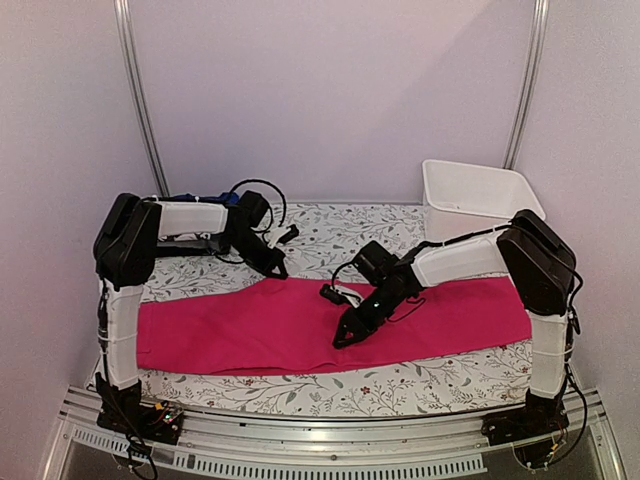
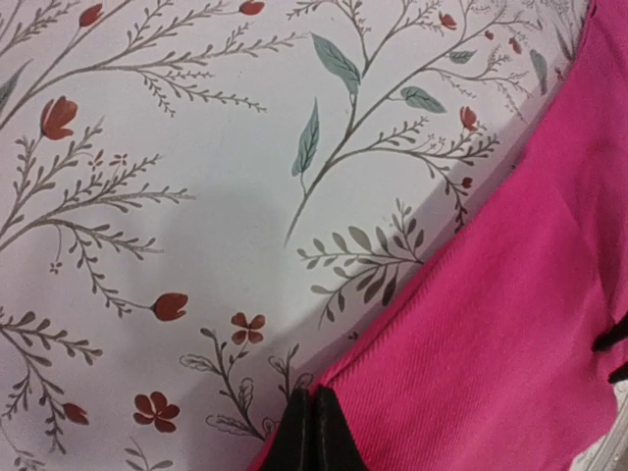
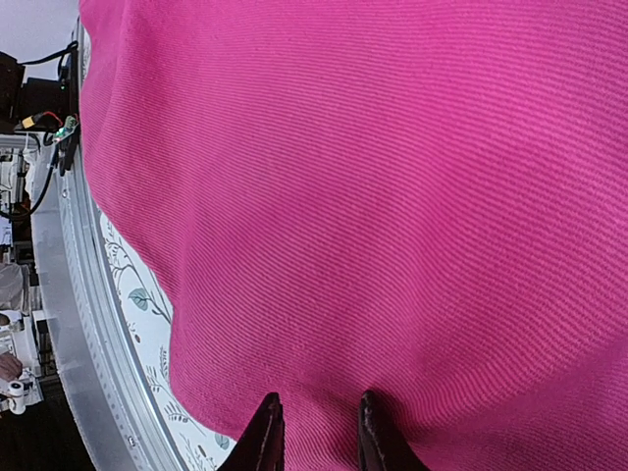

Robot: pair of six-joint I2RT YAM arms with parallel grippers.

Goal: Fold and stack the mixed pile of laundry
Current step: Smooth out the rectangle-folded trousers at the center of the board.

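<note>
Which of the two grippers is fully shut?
The left gripper, tips together at the edge of the magenta-pink cloth garment; the right gripper has its fingers apart.

We see bare floral table (image 1: 400, 385) along the near edge, in front of the magenta garment (image 1: 220, 335). There is another bare band behind the garment, between the two arms. The garment lies flat and low across the middle, so a gripper can pass over it. The white bin (image 1: 480, 195) stands tall at the far right corner and blocks that side. The left arm (image 1: 190, 220) reaches across the far left, with a blue garment (image 1: 200, 198) bunched behind it. The left gripper (image 1: 278, 268) sits at the magenta garment's far edge. The right gripper (image 1: 343, 338) is down on its centre, and the right arm (image 1: 455, 262) slants over the right half. We see open room between the two grippers.
</note>
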